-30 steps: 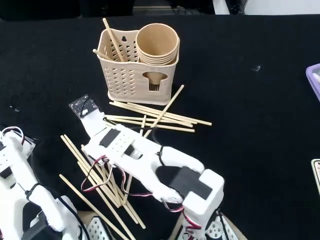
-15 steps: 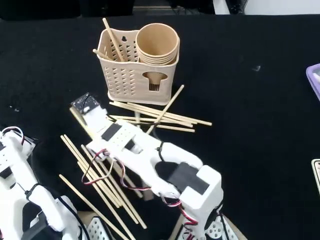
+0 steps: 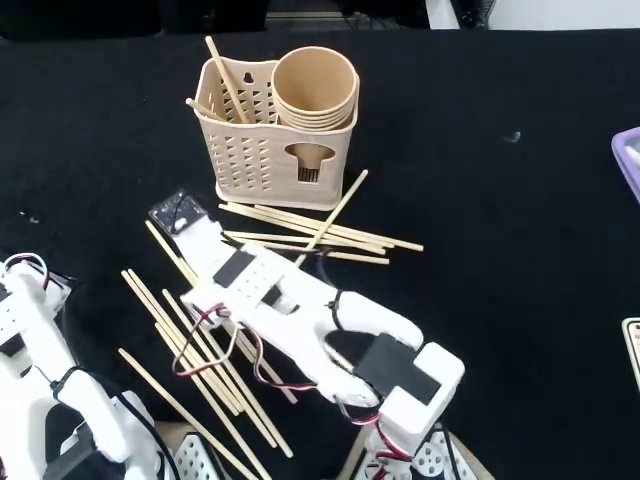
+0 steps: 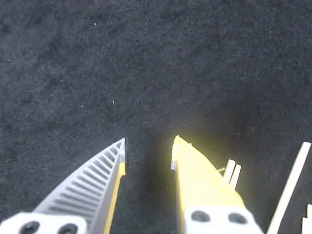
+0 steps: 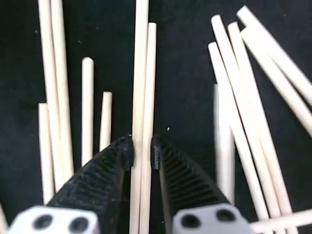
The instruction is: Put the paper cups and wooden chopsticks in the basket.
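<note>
The right gripper (image 5: 142, 146) had its black jaws drawn in tight just above a pair of chopsticks (image 5: 144, 73). More loose chopsticks (image 5: 234, 87) lay on either side of that pair, some in line with it and some fanned at a slant, all on the black table (image 3: 480, 250). Seen from above, this arm stretched over the scattered heap near the front edge. The left gripper (image 4: 147, 146) hung open over bare cloth, nothing between its jaws, with two stick ends (image 4: 231, 170) just beside the yellow finger. Farther back stood the basket (image 3: 255, 160), upright. It held a nested stack of paper cups (image 3: 314, 85) in one half and two chopsticks (image 3: 225, 75) (leaning) in the other. Another bundle of sticks (image 3: 330, 238) lay just in front of it – one stick crossing the rest
</note>
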`<action>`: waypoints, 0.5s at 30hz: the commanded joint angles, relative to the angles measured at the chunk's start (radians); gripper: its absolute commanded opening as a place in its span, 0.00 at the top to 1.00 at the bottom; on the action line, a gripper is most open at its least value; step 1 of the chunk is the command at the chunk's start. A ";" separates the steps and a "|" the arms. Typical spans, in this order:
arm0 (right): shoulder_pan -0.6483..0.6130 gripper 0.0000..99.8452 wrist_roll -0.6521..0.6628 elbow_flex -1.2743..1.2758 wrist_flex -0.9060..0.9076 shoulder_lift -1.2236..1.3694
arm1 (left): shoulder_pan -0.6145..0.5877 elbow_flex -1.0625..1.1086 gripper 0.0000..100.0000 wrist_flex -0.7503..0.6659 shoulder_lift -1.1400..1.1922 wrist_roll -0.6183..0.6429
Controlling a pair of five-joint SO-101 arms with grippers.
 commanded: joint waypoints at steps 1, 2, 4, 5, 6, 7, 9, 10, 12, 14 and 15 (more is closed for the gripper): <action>0.017 0.99 0.009 0.002 -0.049 -0.047 | -0.007 -0.013 0.84 -0.006 -0.021 0.006; 0.017 0.99 0.009 -0.005 -0.049 -0.031 | -0.007 -0.013 0.84 -0.006 -0.021 0.006; 0.017 0.99 0.009 -0.030 -0.046 0.002 | -0.008 -0.013 0.84 -0.006 -0.021 0.006; 0.017 0.99 0.009 -0.041 -0.046 0.021 | -0.008 -0.013 0.84 -0.006 -0.021 0.006; 0.017 0.99 0.009 -0.053 -0.044 0.038 | -0.010 -0.013 0.84 -0.006 -0.021 0.006; 0.017 0.98 0.009 -0.067 -0.035 0.050 | -0.012 -0.013 0.84 -0.006 -0.021 0.006; 0.014 0.97 0.018 -0.119 0.023 0.081 | -0.012 -0.013 0.84 -0.006 -0.021 0.006; 0.014 0.95 0.035 -0.148 0.063 0.096 | -0.012 -0.013 0.84 -0.006 -0.021 0.006; 0.012 0.87 0.052 -0.208 0.129 0.142 | -0.013 -0.013 0.84 -0.006 -0.021 0.006; 0.012 0.83 0.060 -0.271 0.184 0.193 | -0.013 -0.013 0.84 -0.006 -0.021 0.006; 0.012 0.83 0.064 -0.303 0.212 0.214 | -0.013 -0.013 0.84 -0.006 -0.021 0.006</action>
